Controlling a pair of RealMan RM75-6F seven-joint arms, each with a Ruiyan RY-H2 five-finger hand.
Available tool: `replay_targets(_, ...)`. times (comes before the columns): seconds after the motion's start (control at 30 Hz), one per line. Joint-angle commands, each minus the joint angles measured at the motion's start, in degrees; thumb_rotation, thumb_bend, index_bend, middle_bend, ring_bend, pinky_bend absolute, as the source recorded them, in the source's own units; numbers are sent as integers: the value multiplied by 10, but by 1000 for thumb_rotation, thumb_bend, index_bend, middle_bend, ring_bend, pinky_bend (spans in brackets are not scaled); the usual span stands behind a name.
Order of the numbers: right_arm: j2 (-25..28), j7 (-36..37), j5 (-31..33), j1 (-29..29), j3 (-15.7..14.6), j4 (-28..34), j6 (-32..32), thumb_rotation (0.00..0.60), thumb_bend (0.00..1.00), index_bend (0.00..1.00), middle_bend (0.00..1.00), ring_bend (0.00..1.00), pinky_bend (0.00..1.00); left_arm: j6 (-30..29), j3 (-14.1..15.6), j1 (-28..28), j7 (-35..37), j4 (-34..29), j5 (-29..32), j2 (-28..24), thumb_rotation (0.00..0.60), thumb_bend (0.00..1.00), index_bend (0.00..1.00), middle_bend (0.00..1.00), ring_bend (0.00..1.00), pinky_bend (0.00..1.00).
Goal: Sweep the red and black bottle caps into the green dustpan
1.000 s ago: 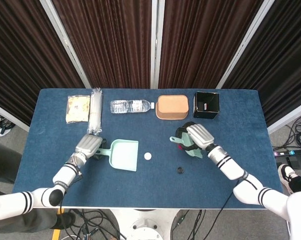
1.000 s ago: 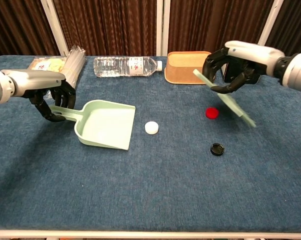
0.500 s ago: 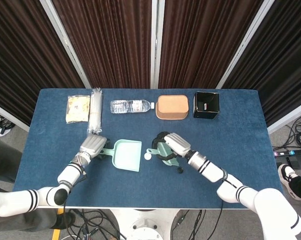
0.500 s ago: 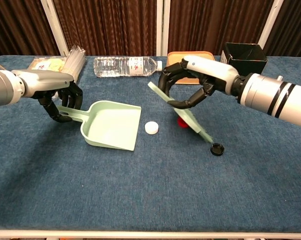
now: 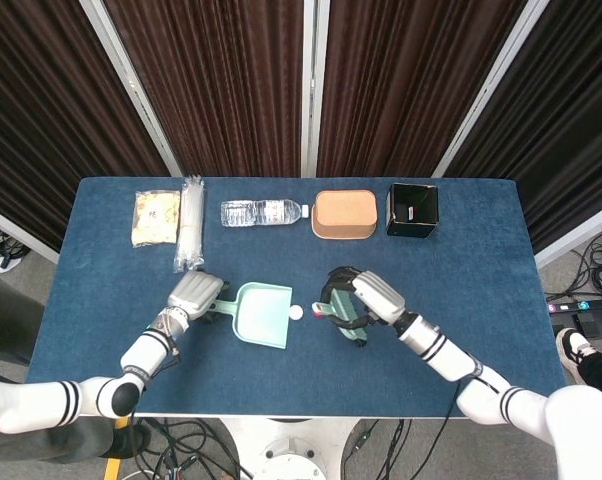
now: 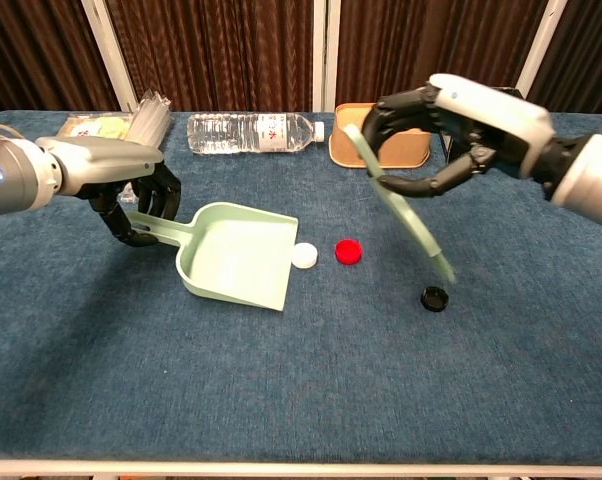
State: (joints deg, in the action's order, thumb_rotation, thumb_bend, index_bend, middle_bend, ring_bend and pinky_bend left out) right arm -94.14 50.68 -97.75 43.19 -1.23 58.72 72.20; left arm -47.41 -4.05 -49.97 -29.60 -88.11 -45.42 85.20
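R hand: (image 6: 451, 140) grasping the pale green brush (image 6: 406, 225), fingers curled round its top; head tilted, lower tip just above/beside black cap (image 6: 435, 298), can't tell if touching
L hand: (image 6: 136, 195) clenched on handle of green dustpan (image 6: 236, 262), pan mouth facing right, lip on the blue table (image 6: 311, 400)
red cap: (image 6: 349, 251) on cloth, near pan mouth, just right of white cap (image 6: 303, 255)
white cap: touching or nearly touching pan lip, between red cap and pan; not a target
black cap: well right of pan, beside brush tip, not in pan
bg: water bottle (image 6: 256, 131), tan tray (image 6: 381, 140), black box (image 5: 412, 209), snack packs (image 5: 171, 220) along far edge
step: judged mid-sweep, red nearly home, black not started
how-to: drop brush edge flat to cloth on far (right) side of black cap, drag left in one straight stroke toward pan mouth, picking up red on the way; keep L hand pressing lip down so caps don't slip under; white cap may ride in too, low risk
vs 0.5 s ago: red cap now closer to pan and clear of brush; brush lifted back to the right, R hand higher; pan shifted right toward white cap; black cap same spot
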Motion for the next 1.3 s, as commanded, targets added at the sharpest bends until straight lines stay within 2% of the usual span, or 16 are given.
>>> replay_targets(0.03,37,-76,20,-47,-17,63,19,600,544,790,691,329,201,-4,2,-4,-7,0,0,2,600,380,553,548,418,282)
replay_targets(0.2,36,-124,36,-81,-26,93,23,600,560,790,691,329,187,-7,3,-12,-20,1,12,7,600,380,553,548,418,282)
replay_targets(0.37,-8,-146,37,-98,-24,67,29,600,583,790,691,327,187,-11,6,-17,-27,-1,21,10,600,380,553,548,419,282)
replay_targets(0.73,-111,-106,42,-76,12,-35,9,600,599,791,691,327,186,-17,11,-37,-62,-2,48,22,600,380,553,550,419,282)
replay_targets(1.3,-201,-41,52,-23,55,-108,-23,600,617,792,692,328,185,0,8,-66,-64,1,81,32,600,379,553,550,419,282)
